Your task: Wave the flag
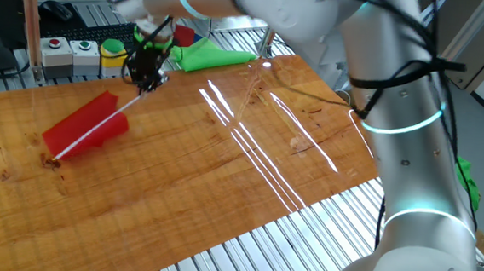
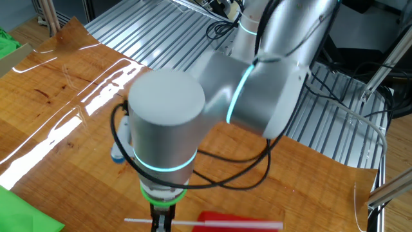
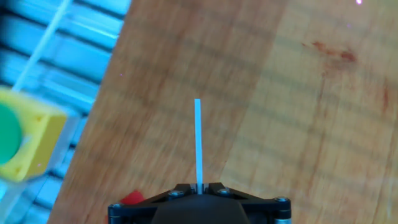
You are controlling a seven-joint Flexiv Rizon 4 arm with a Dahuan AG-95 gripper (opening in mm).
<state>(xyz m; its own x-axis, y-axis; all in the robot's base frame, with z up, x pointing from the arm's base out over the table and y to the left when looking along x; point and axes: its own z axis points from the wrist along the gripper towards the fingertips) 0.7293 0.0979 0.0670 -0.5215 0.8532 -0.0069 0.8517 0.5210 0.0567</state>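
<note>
The flag is a red cloth [image 1: 87, 125] on a thin white stick [image 1: 111, 116]. My gripper [image 1: 148, 80] is shut on the stick near its bare end, at the table's back left. The cloth hangs low over the wooden table [image 1: 249, 162]; I cannot tell if it touches. In the other fixed view the stick [image 2: 193, 223] lies level at the bottom edge with the red cloth [image 2: 241, 221] to the right and my gripper [image 2: 161, 222] on it. In the hand view the stick's free end [image 3: 198, 143] juts out between my shut fingers [image 3: 199, 186].
A green cloth [image 1: 213, 57] and a red piece [image 1: 183, 36] lie at the table's back edge. A box with coloured buttons [image 1: 85, 52] stands behind the gripper; its yellow part [image 3: 25, 140] shows in the hand view. The metal frame surrounds the table.
</note>
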